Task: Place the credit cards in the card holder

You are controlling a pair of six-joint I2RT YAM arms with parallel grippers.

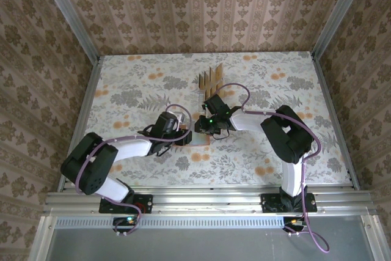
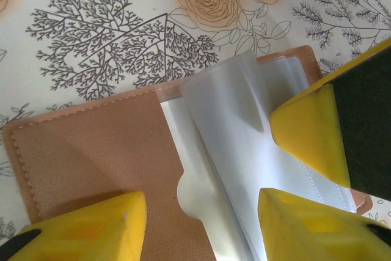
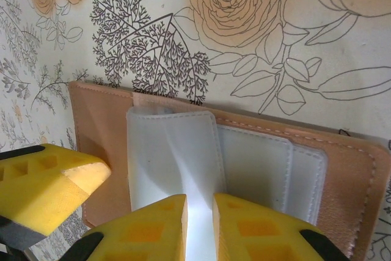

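The card holder [image 2: 91,163] lies opened flat on the flowered counter [image 3: 305,41] between the two arms. Its inner side faces up with the greyish clear pockets [image 3: 256,163] showing, and its long axis runs side to side across both wrist views. The right fingers [image 3: 256,224] are pinched almost together on one lifted clear pocket leaf, while the left fingers [image 2: 79,230] stand spread wide over the holder, gripping nothing. The credit cards [image 1: 209,79] stand on edge in a fanned row farther back on the counter.

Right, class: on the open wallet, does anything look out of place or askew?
Yes. One clear pocket of the open card holder bows up off the flatter pockets beside it, seemingly pinched by the right gripper. Nothing looks torn.
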